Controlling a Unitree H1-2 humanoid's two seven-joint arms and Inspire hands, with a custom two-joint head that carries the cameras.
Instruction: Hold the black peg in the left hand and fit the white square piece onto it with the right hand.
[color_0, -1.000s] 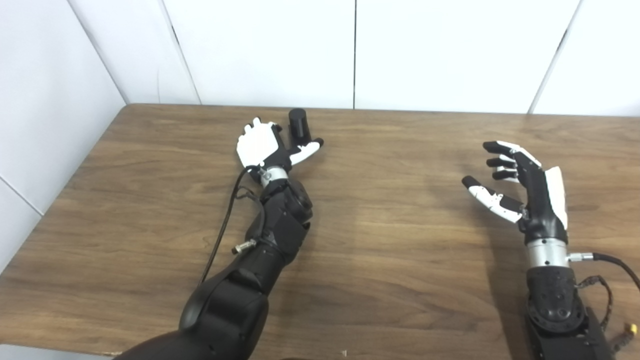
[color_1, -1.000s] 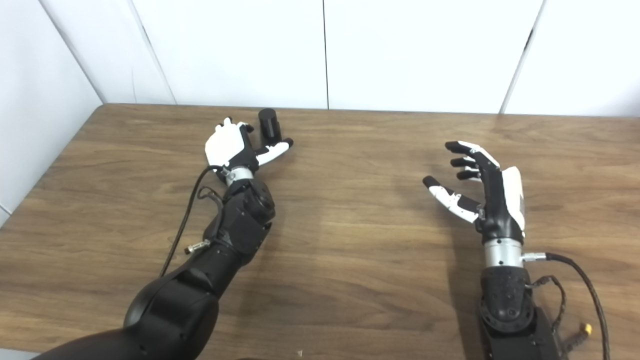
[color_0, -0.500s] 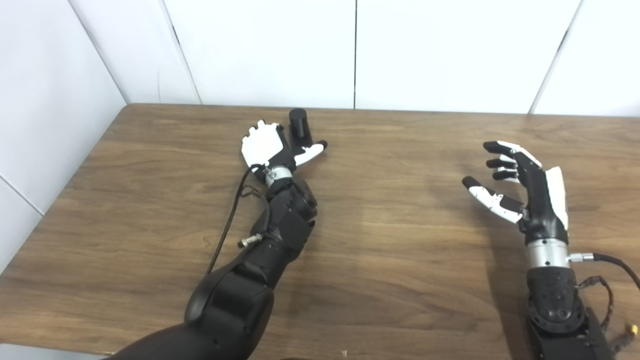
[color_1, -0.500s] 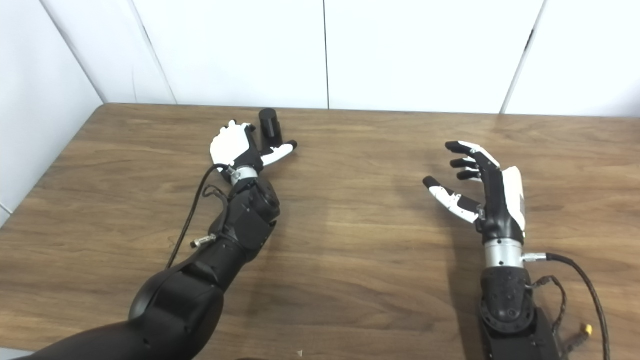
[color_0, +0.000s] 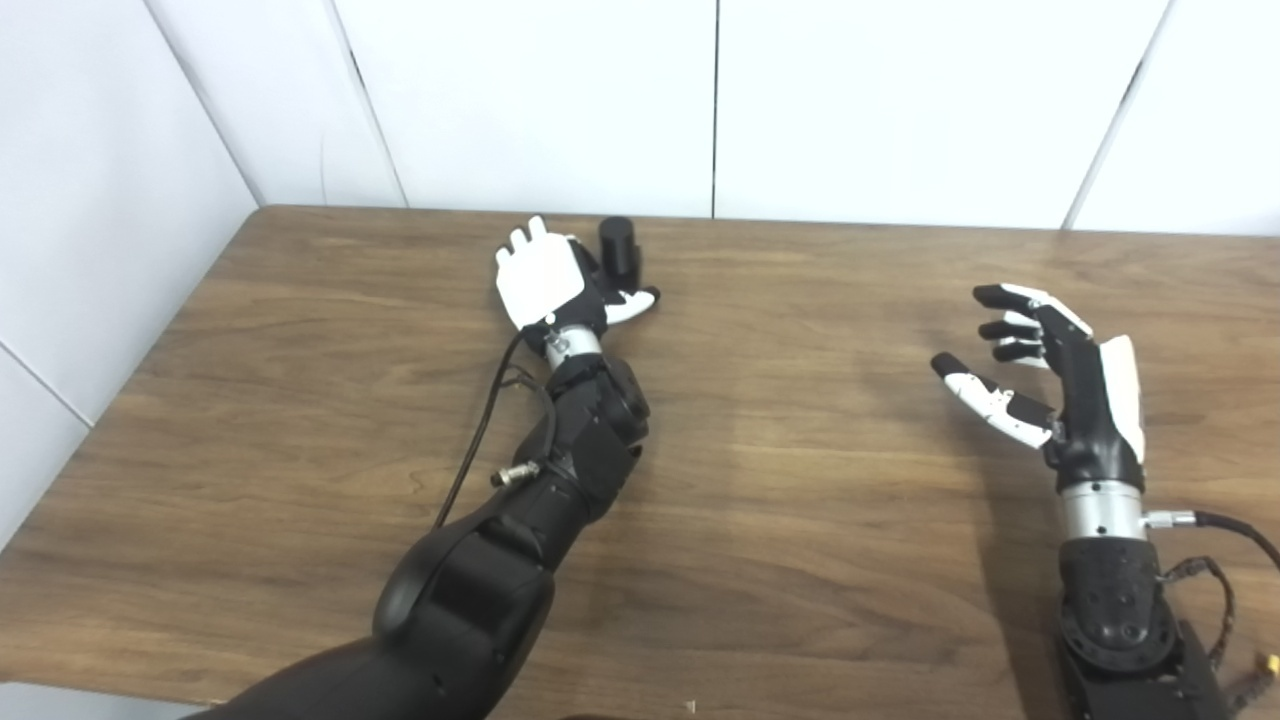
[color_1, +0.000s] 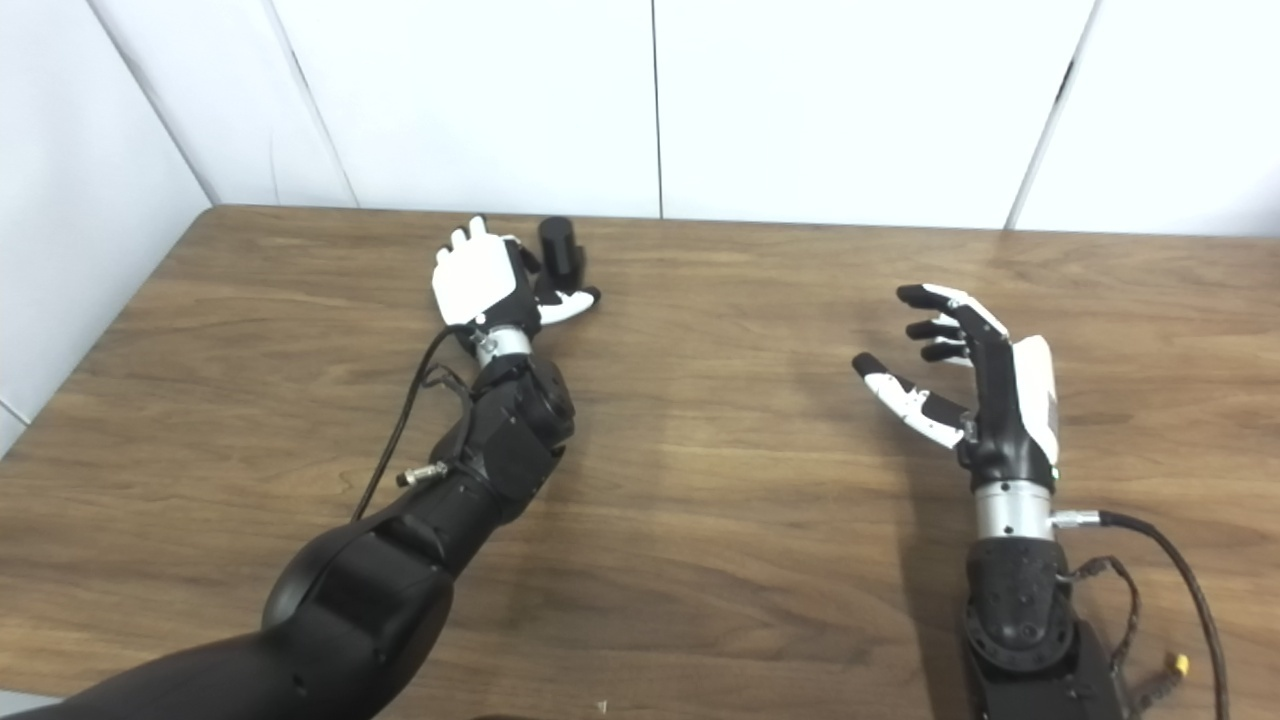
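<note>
The black peg (color_0: 620, 246) stands upright on the counter (color_0: 780, 480) in the upper middle-left of the frame, close to the counter's far edge. Only its top and upper side show; its lower part is hidden behind my left robot hand (color_0: 545, 280). That robot hand sits just left of the peg with its white back turned to the camera, fingers (color_0: 535, 232) pointing up and away, thumb (color_0: 632, 303) reaching out to the right below the peg. From here I cannot tell whether the fingers touch the peg or merely stand beside it, since the palm side faces away; the fingers look spread, not wrapped around it.

My left arm runs down from the wrist to the lower left of the frame, where it is cut off by the bottom edge, a black cable (color_0: 480, 440) looping along its left side.

My right robot hand (color_1: 985, 370) hovers at the right of the frame, well apart from the peg, fingers apart and curled a little, empty. Its forearm is cut off at the bottom right.
</note>
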